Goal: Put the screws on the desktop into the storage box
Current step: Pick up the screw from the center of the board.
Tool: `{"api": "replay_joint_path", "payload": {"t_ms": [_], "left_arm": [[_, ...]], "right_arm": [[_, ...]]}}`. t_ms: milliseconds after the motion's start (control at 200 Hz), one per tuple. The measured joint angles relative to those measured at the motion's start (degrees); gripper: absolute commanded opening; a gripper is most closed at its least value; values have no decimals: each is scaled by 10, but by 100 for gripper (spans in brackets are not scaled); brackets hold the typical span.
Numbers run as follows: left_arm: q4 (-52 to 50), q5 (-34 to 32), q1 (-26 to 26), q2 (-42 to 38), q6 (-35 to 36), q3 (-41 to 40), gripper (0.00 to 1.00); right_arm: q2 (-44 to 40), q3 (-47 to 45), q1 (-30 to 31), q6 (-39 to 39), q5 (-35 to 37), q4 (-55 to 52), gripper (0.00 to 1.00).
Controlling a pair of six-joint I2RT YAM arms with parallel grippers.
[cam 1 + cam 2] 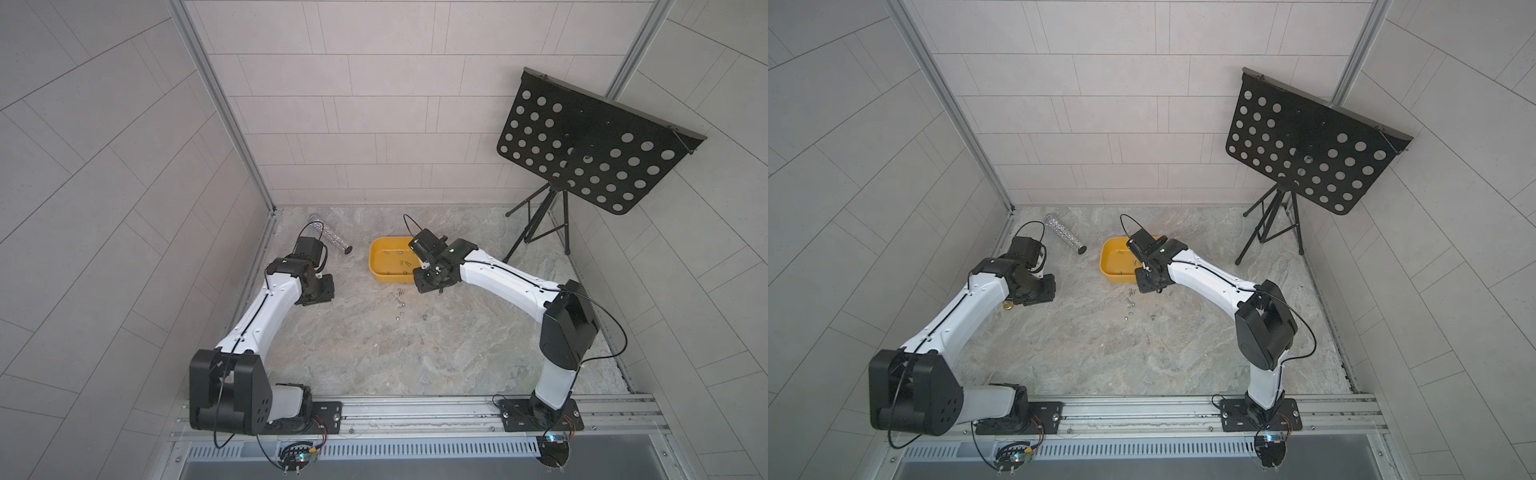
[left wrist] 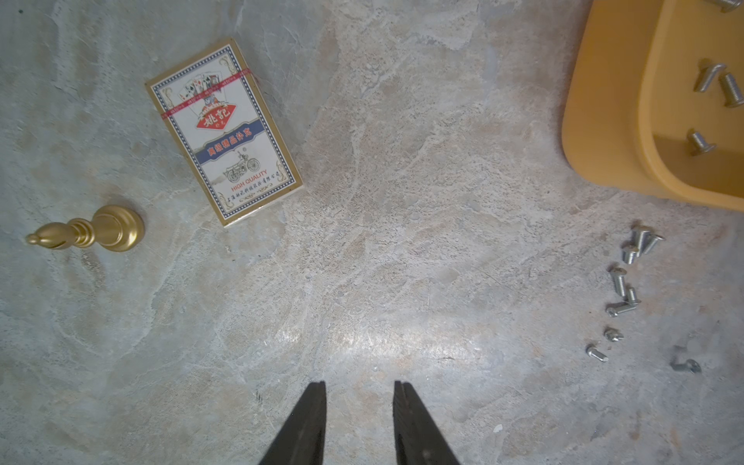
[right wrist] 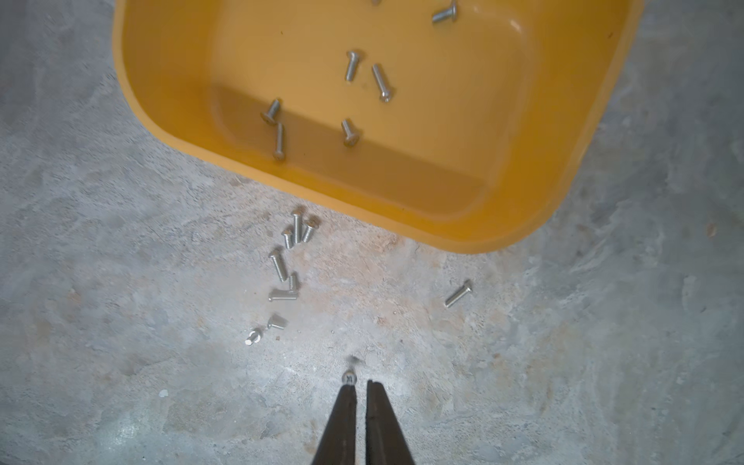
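Note:
Several small silver screws (image 3: 282, 277) lie in a loose line on the marble desktop (image 1: 374, 353), just in front of the yellow storage box (image 3: 503, 120). One more screw (image 3: 458, 294) lies apart from them. Several screws rest inside the box. My right gripper (image 3: 361, 384) hangs near the box's front corner with only a thin slit between its jaws. A screw (image 3: 349, 378) stands head-up on the desktop below its fingertips. My left gripper (image 2: 359, 386) hovers left of the box, open, with bare desktop between its fingers. The line of screws (image 2: 622, 282) lies off to its side.
A playing-card pack (image 2: 223, 131) and a brass bell-shaped piece (image 2: 92, 231) lie on the desktop under the left arm. A glittery silver tube (image 1: 330, 235) lies at the back left. A black perforated music stand (image 1: 594, 141) stands at the back right, with walls on three sides.

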Motion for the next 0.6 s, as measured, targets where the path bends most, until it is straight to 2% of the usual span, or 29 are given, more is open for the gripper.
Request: {"api": "replay_joint_path", "payload": {"t_ms": [100, 255, 335, 600], "left_arm": [[0, 0, 0, 0, 0, 0, 34], [0, 0, 0, 0, 0, 0, 35], [0, 0, 0, 0, 0, 0, 35], [0, 2, 0, 0, 1, 0, 35]], "right_arm": [[6, 45, -3, -5, 3, -12, 15], [16, 58, -6, -10, 0, -13, 30], [17, 28, -5, -6, -4, -10, 37], [17, -112, 9, 30, -10, -6, 41]]}}
